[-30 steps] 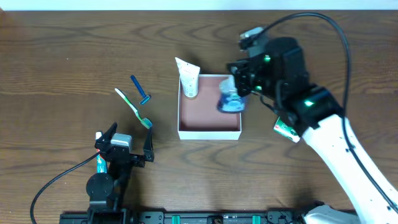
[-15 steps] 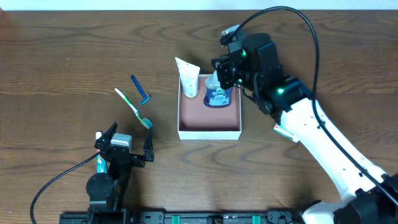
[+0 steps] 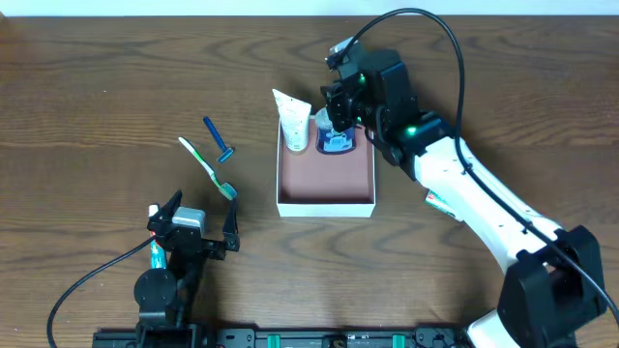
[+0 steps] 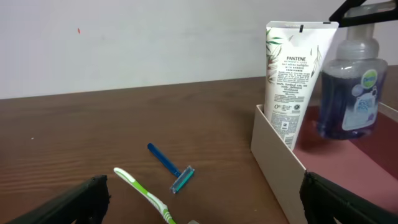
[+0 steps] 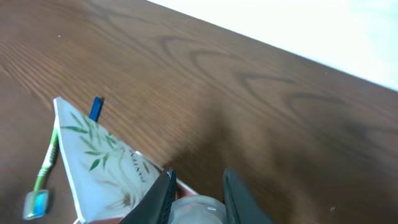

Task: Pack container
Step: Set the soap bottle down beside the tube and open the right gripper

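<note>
With the left claw (image 3: 200, 220) gaping idle, the right claw (image 3: 337, 121) grips the soap bottle (image 3: 337, 145) by its pump inside the container (image 3: 324, 207) at the centre of the desk (image 3: 97, 77), beside the tube (image 3: 295, 124), so placing looks nearly done: next, let go and lift clear.

Robot lab bench, wood-grain table (image 3: 97, 77), plain white wall (image 4: 124, 37)

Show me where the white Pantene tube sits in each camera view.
Overhead: tube near centre, at the container's far-left corner.
Left wrist: tube upper right, beside the blue soap bottle.
Right wrist: tube lower left, tilted.
Shared landmark: green toothbrush, lying on the table in all three.
</note>
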`<state>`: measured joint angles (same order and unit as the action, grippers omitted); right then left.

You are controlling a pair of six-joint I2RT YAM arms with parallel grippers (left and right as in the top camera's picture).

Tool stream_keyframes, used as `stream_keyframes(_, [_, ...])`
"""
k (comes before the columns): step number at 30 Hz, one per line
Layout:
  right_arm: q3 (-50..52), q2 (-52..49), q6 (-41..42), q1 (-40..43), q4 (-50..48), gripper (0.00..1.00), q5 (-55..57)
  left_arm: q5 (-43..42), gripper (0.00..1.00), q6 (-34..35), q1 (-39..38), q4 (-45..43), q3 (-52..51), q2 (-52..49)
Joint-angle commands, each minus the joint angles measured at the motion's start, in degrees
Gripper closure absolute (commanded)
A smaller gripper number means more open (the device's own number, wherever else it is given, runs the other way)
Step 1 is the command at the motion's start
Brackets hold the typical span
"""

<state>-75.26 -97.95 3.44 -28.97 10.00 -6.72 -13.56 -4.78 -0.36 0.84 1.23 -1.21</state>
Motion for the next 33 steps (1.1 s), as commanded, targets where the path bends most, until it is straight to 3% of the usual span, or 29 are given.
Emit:
stream_keyframes(1, [-0.85, -0.15, -2.47, -0.35, -2.21, 0.99, 0.11, -0.81, 0.02, -0.57, 0.35, 1.92, -1.01, -0.09])
stream_keyframes(30, [-0.85, -8.48, -2.47, -2.56, -10.84, 0.99, 3.52, -0.81, 0.02, -0.57, 0.35, 1.92, -1.01, -0.09])
stream_keyframes(33, [-0.85, -8.48, -2.45, -2.56, -10.84, 0.90, 3.50, -0.79, 0.02, -0.57, 0.35, 1.92, -1.01, -0.09])
